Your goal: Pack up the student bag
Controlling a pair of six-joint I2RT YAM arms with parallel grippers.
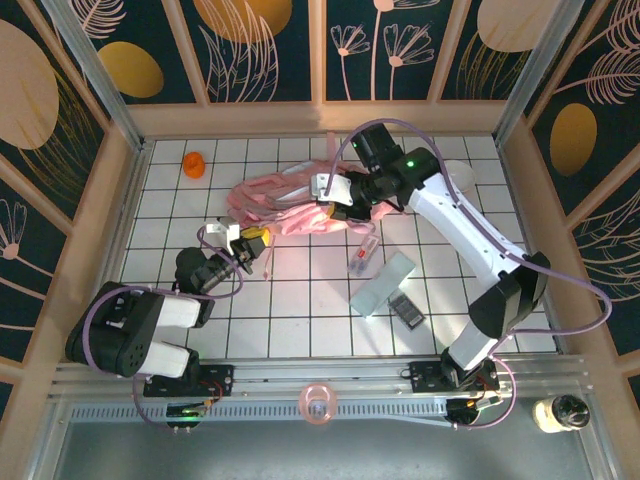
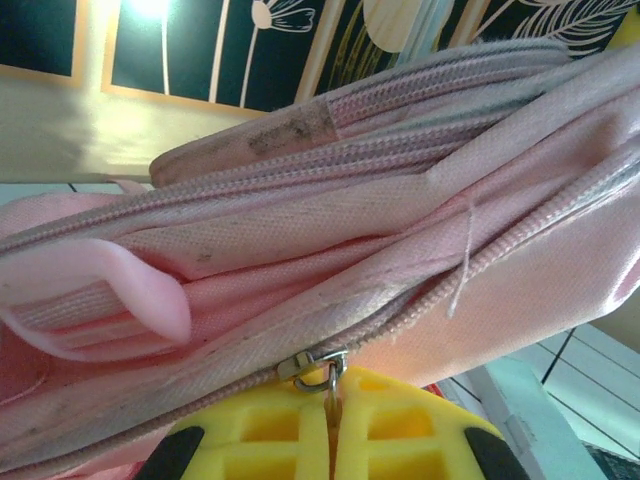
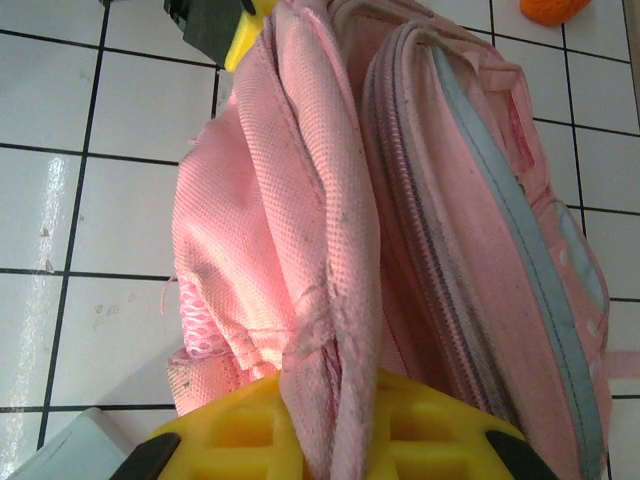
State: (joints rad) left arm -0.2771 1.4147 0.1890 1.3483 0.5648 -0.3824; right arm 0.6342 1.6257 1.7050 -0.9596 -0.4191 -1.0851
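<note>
A pink bag (image 1: pixel 285 205) lies crumpled on a white tiled table (image 1: pixel 300 320), gripped at two ends. From above, the left gripper (image 1: pixel 256 240) is seen at the bag's near edge and the right gripper (image 1: pixel 335 205) at its opposite end.

From the left wrist, yellow fingers (image 2: pixel 400 440) are seen pressed together on a metal zip pull (image 2: pixel 322 368), too small to be made out from above. From the right wrist, a fold of bag fabric is seen pinched between closed fingers (image 3: pixel 430 430).

An orange object (image 1: pixel 194 163) lies well beyond the left gripper. A pale box (image 1: pixel 382 283) lies in front of the right gripper, and bare tiles are left behind the left one. The table is enclosed by dark floral walls (image 1: pixel 260 50).
</note>
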